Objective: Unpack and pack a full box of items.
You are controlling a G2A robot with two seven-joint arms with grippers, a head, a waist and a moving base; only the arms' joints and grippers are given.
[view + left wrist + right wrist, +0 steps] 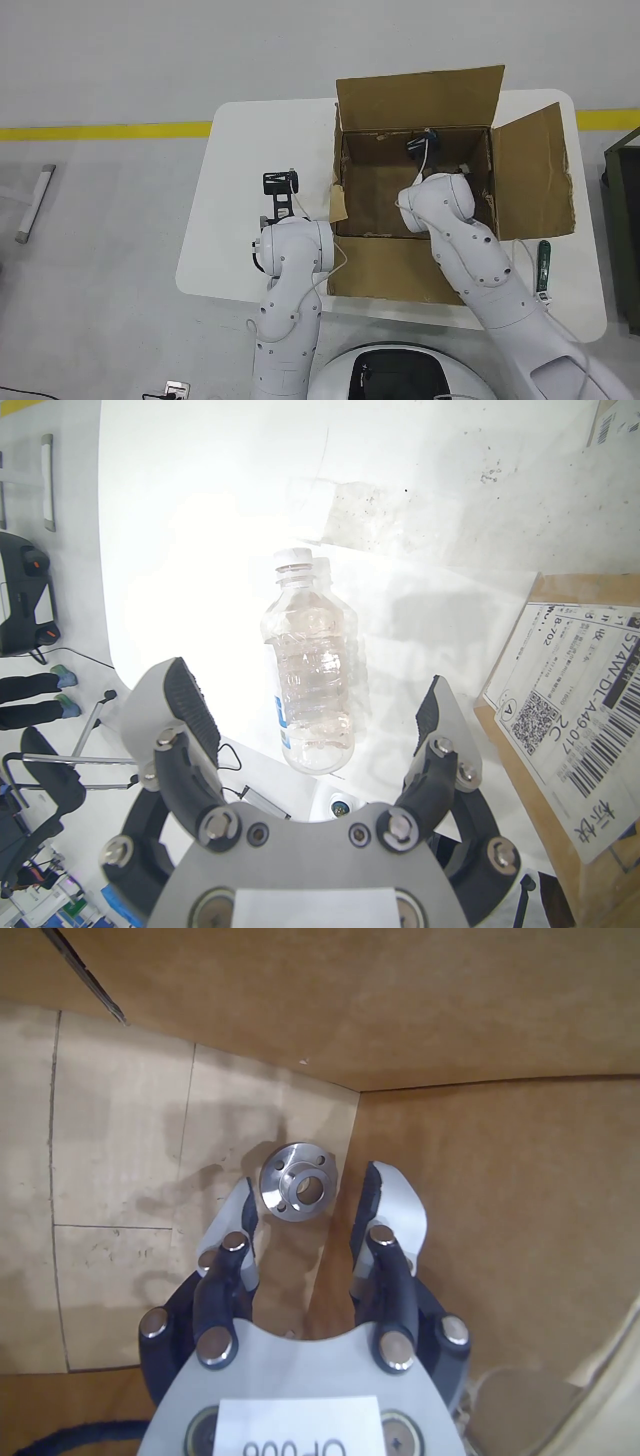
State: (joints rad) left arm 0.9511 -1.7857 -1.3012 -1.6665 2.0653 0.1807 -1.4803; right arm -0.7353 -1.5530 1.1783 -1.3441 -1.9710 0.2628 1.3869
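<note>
In the left wrist view one clear bottle is seen on the tabletop, ahead of the open left jaws. In the right wrist view one metal flange is seen inside the one box, ahead of the open right jaws.

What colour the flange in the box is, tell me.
Silver metal; the flange shows best in the right wrist view.
</note>
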